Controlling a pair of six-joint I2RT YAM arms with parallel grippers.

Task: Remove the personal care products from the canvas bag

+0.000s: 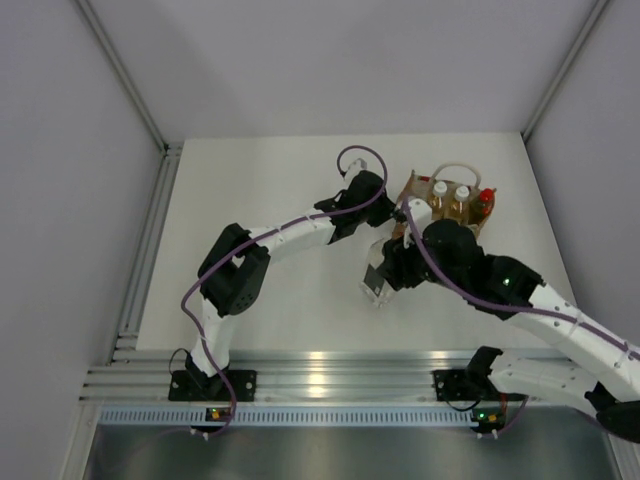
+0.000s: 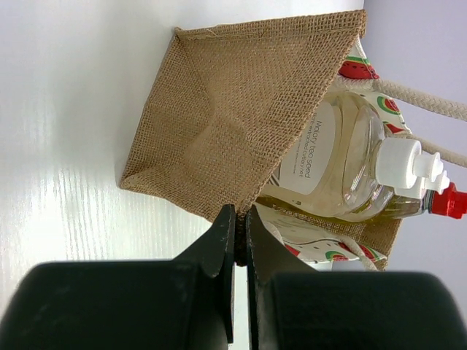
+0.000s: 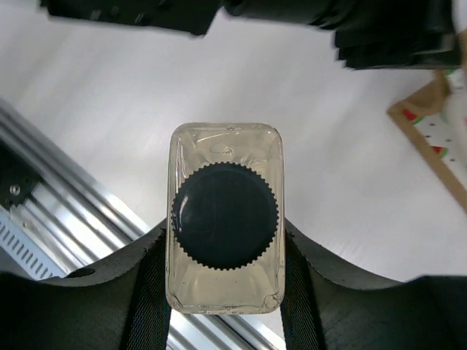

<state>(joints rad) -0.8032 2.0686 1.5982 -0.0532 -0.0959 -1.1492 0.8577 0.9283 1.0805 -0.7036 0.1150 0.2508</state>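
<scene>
Bottle point(image 3: 225, 219) in right tool point(image 3: 225, 281), left tool point(image 2: 238, 220) pinching bag point(image 2: 219, 109)

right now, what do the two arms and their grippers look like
The left arm and right arm have white links with black joints, each trailed by a purple cable. The right arm shows a small green light. The left gripper has black fingers tapering to thin tips; the right gripper is black with broad curved fingers.

Canvas bag point(image 3: 429, 130) cut off at right edge; yellow bottle point(image 2: 446, 202) body and red cap visible.
</scene>
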